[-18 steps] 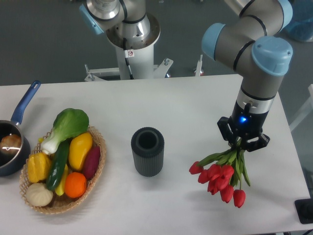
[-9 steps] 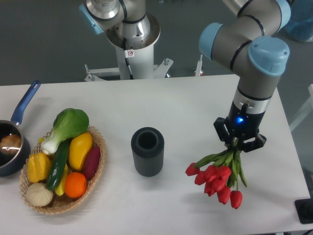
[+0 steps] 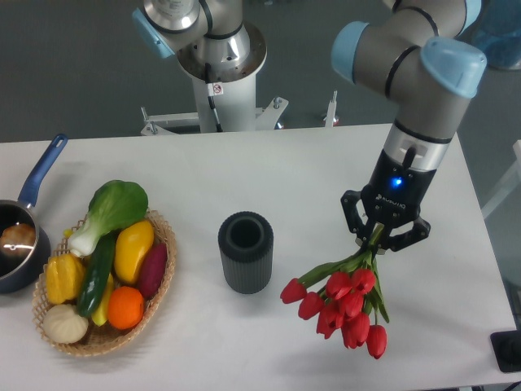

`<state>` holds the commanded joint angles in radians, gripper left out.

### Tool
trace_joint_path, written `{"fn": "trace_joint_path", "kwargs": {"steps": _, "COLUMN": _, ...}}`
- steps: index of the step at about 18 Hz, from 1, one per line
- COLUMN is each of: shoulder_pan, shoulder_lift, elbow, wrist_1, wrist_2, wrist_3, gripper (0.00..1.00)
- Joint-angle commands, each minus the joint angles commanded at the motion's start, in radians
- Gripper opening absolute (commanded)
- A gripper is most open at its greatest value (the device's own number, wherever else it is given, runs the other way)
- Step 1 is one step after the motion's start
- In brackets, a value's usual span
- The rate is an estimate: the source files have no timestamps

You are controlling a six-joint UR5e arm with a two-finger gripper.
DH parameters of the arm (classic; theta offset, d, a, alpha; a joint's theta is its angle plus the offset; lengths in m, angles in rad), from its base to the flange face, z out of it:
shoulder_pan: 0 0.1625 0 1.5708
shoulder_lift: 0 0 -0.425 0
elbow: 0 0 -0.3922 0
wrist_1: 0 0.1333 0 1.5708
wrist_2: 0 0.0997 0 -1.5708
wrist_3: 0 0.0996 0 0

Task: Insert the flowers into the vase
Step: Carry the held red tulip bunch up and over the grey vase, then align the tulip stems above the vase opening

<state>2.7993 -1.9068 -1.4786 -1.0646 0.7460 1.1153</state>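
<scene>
You had the gripper clamped on the stems of the red tulips, blooms hanging head-down at lower right. The ribbed dark vase stood empty at centre, apart from them. Pickup done; flipping and inserting were left.

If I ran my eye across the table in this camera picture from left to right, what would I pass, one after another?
Blue-handled saucepan → wicker basket of toy fruit and vegetables → dark ribbed vase → bunch of red tulips, held by their stems in the robot's claw.
</scene>
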Motion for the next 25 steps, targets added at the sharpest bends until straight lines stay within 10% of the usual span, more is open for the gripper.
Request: {"fn": "trace_joint_path", "kwargs": {"steps": 25, "shoulder_pan": 0.042, "shoulder_lift": 0.051, "elbow": -0.272, "wrist_1": 0.02, "wrist_2": -0.921, "wrist_3": 0.136, "gripper": 0.07}}
